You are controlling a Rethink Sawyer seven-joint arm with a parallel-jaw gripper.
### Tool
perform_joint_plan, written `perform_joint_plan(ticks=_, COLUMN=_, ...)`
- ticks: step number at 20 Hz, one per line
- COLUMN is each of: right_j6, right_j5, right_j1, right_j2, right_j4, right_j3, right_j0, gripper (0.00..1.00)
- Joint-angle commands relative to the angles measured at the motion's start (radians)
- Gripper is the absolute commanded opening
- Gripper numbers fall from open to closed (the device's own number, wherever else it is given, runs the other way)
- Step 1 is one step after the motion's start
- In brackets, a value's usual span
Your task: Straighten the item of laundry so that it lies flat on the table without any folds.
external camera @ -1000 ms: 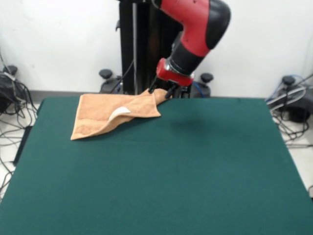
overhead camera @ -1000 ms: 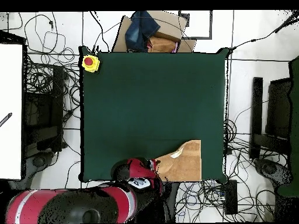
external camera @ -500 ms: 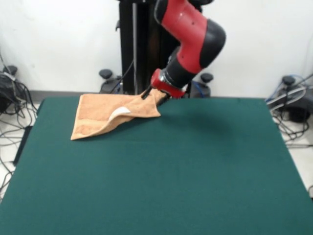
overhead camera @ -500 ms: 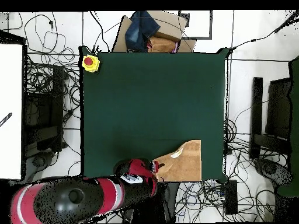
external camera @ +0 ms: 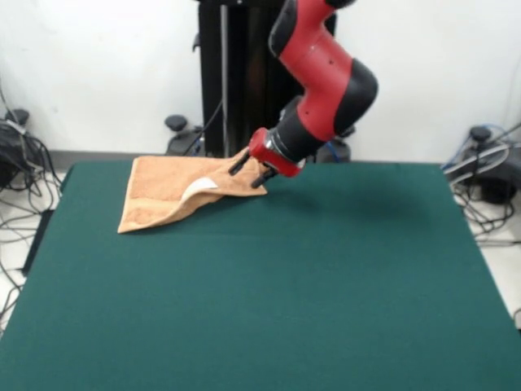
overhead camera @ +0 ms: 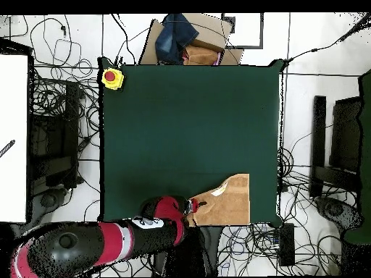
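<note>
At towel (external camera: 175, 191) corner, gripper (external camera: 249, 172) fingers apart, gripping nothing; towel w/ folded flap.

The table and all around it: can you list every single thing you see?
towel: one, peach-orange, folded over, at the table corner by the robot, small white label showing
table: one, dark green cover
button box: one, yellow with a red button, on the table corner far from the robot in the overhead view
cardboard and dark cloth: one heap, brown and blue, on the floor beyond the table
cables: many, black, on the floor around the table
arm: one, red and black, leaning down over the towel's edge
pincer: one, black fingers spread apart, at the towel's corner
</note>
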Motion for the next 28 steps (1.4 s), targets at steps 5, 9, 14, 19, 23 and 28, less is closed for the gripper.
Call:
perform_joint_plan(ticks=5, right_j6=0.263, right_j5=0.019, right_j1=-0.118, right_j2=0.145, right_j4=-0.024, right_j3=-0.052, right_j0=-0.090, gripper=1.00)
perform_joint_plan(ticks=9, right_j6=0.262, right_j5=0.089, right_j1=-0.241, right_j2=0.154, right_j4=-0.053, right_j3=0.032, right_j0=-0.078, gripper=1.00)
perform_joint_plan(ticks=14, right_j6=0.268, right_j5=0.112, right_j1=-0.300, right_j2=0.172, right_j4=-0.058, right_j3=0.068, right_j0=-0.075, gripper=1.00)
perform_joint_plan(ticks=19, right_j6=0.275, right_j5=0.131, right_j1=-0.293, right_j2=0.161, right_j4=-0.028, right_j3=0.062, right_j0=-0.043, gripper=1.00)
perform_joint_plan(ticks=23, right_j6=0.270, right_j5=0.111, right_j1=-0.233, right_j2=0.156, right_j4=-0.014, right_j3=0.036, right_j0=-0.031, gripper=1.00)
perform_joint_plan(ticks=28, right_j6=0.225, right_j5=0.249, right_j1=-0.167, right_j2=0.134, right_j4=-0.028, right_j3=-0.015, right_j0=-0.030, gripper=1.00)
